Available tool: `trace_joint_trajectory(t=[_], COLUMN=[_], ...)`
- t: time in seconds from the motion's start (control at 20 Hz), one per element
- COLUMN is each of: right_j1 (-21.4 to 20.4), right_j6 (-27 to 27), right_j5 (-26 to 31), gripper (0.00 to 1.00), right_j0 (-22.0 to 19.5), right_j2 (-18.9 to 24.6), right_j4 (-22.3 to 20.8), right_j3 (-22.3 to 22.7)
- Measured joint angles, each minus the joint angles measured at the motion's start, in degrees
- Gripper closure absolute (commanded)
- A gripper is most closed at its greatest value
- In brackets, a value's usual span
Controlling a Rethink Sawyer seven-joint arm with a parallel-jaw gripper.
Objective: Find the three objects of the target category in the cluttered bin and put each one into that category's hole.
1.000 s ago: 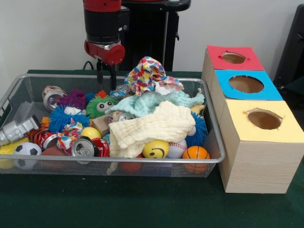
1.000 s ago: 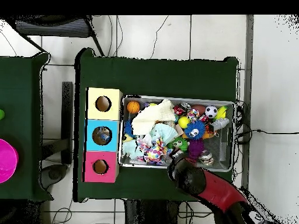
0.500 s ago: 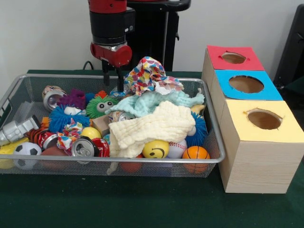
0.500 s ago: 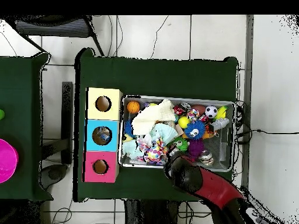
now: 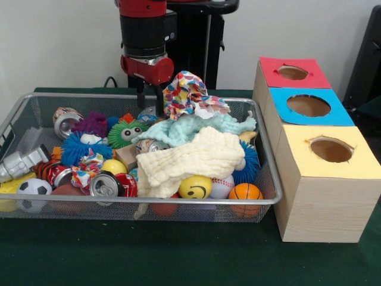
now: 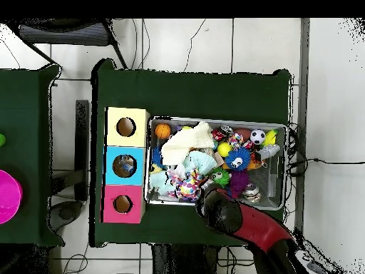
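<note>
No words, brand names or numbers can be read in either view. The only sign is a smiley face printed in black on the yellow ball (image 5: 194, 187), which lies against the near wall of the wire mesh bin (image 5: 178, 201), just left of the baseball (image 5: 222, 186). The red drink can (image 5: 113, 184) further left along the same wall carries white markings, too small and blurred to make out as letters. From overhead the print on every item in the bin is too small to tell.
</note>
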Motion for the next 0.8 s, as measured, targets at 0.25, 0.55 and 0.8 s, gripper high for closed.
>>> trace_joint_trajectory(t=[0.25, 0.55, 0.8], right_j1=[0.7, 3.6, 4.2], right_j6=[0.0, 0.0, 0.0], right_j5=[0.0, -0.2, -2.3], gripper=[0.0, 0.0, 0.0], right_j0=[1.5, 3.6, 6.7], right_j2=[-0.2, -0.7, -3.0], right_j4=[0.0, 0.0, 0.1], right_j3=[0.0, -0.1, -0.3])
